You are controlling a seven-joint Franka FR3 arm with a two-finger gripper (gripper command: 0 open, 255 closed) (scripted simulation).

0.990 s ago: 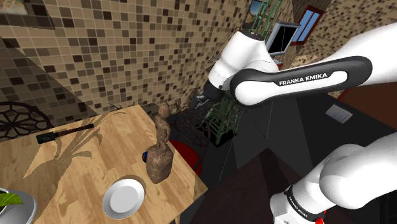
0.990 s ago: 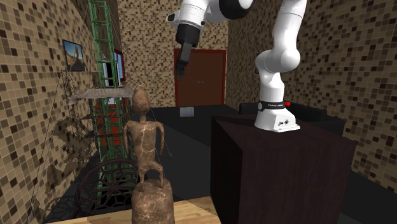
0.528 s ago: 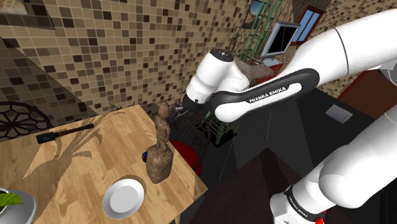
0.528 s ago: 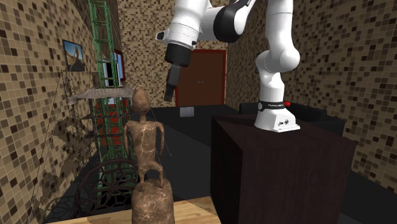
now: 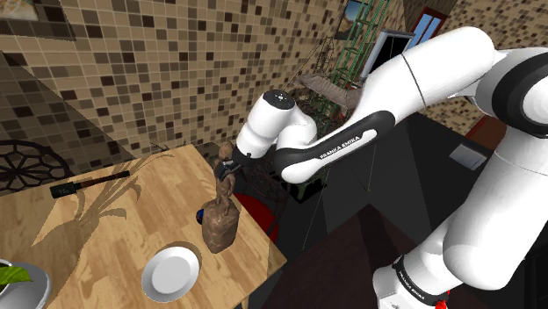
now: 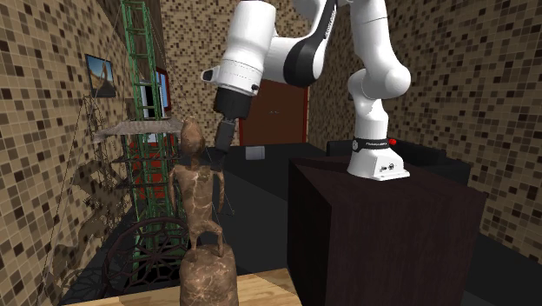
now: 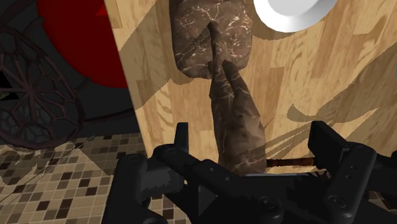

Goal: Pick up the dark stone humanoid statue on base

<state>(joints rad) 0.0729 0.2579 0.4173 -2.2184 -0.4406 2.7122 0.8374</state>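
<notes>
Tabletop (image 5: 114, 219) was light wood, walls (image 5: 176, 70) all brown mosaic tile; arm (image 5: 413, 79) bent down, gripper (image 7: 251, 143) fingers apart around the brown humanoid statue (image 7: 232, 114)'s head.

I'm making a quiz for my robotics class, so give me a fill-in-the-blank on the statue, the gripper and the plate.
The brown statue stands ___ on the wooden table. The gripper has its fingers ___, one on each side of the statue's head. The plate beside the statue's base is ___ in colour.
Missing: upright; open; white.
</notes>
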